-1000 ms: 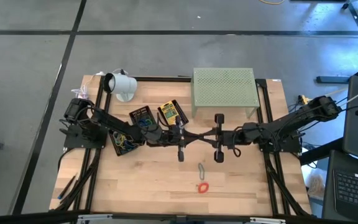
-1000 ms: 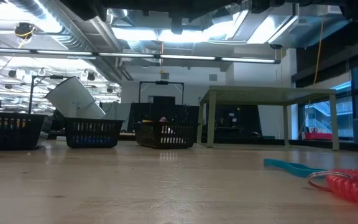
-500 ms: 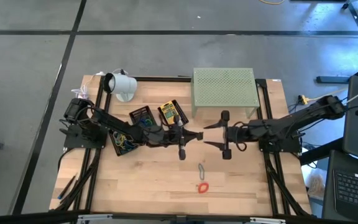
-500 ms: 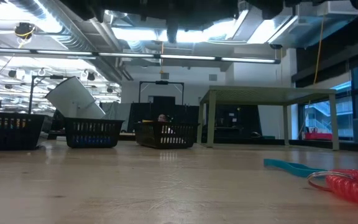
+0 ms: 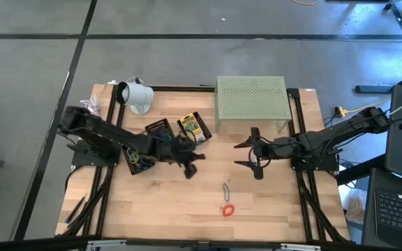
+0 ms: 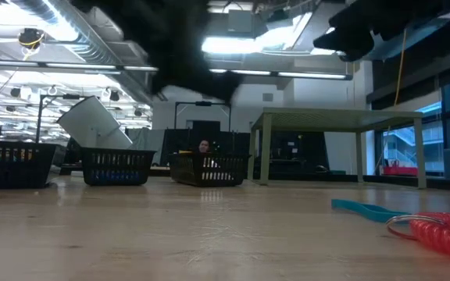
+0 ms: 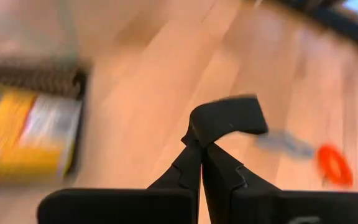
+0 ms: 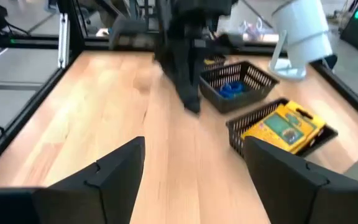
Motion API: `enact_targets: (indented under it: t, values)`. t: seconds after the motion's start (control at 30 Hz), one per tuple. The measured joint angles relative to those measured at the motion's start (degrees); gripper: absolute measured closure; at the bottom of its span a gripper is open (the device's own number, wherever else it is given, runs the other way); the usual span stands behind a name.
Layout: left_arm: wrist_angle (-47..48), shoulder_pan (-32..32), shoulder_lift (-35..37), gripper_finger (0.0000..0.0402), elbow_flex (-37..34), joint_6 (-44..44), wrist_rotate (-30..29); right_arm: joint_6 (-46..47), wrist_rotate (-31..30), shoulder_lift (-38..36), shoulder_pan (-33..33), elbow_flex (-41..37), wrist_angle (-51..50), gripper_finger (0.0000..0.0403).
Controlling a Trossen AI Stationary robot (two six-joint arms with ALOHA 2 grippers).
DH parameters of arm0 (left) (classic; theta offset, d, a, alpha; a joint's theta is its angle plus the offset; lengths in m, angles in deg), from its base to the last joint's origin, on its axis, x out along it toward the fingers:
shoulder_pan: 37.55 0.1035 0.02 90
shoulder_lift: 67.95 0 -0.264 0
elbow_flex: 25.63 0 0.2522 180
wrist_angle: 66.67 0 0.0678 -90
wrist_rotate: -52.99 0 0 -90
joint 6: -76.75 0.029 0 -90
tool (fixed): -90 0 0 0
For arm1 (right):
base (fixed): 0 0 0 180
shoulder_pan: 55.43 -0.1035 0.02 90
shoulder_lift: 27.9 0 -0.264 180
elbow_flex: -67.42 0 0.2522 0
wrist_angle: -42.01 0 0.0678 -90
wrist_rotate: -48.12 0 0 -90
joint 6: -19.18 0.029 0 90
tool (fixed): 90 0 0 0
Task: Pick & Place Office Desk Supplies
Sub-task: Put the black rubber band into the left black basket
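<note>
A: Where do things stand?

B: The left tool [image 5: 192,158] hangs over the middle of the table [image 5: 271,202], fingers pressed together; I can't make out anything between them. The right tool [image 5: 244,155] sits just in front of the green stand [image 5: 251,97], fingers spread wide, empty.

A: And the supplies?

B: A red coil [image 5: 227,209] and a metal clip [image 5: 225,189] lie loose near the front edge. A yellow packet [image 5: 192,126] sits in its black basket [image 5: 181,120] toward the back, a blue item [image 8: 231,89] in the next one.

A: How to do it well?

B: I'd bring the open tool straight down over the coil, one finger either side, closing only at table level.

A: What has changed?

B: A second ago the tools met tip to tip. Since then they have separated; the right has opened and pulled back.
</note>
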Motion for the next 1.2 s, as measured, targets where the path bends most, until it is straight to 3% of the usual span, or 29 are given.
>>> enact_targets:
  t: [0.3, 0.53, 0.7, 1.2]
  values:
    - [41.7, -2.9, 13.6, 0.0399, 0.0, -26.2, 3.7, 0.4, 0.0, 0.0, 0.0, 0.0, -1.1, 0.0144]
    - [64.8, -6.5, 15.2, 0.0399, 0.0, -44.6, 5.4, 0.4, 0.0, 0.0, 0.0, 0.0, -1.3, 0.0153]
    - [70.2, -7.8, 13.9, 0.0398, 0.0, -47.7, 5.4, 0.4, 0.1, 0.0, 0.0, 0.0, -1.3, 0.0157]
    - [70.2, -8.7, 7.7, 0.0396, 0.0, -46.4, 7.5, 3.7, 1.5, 0.0, 0.0, 0.0, -4.7, 0.0157]
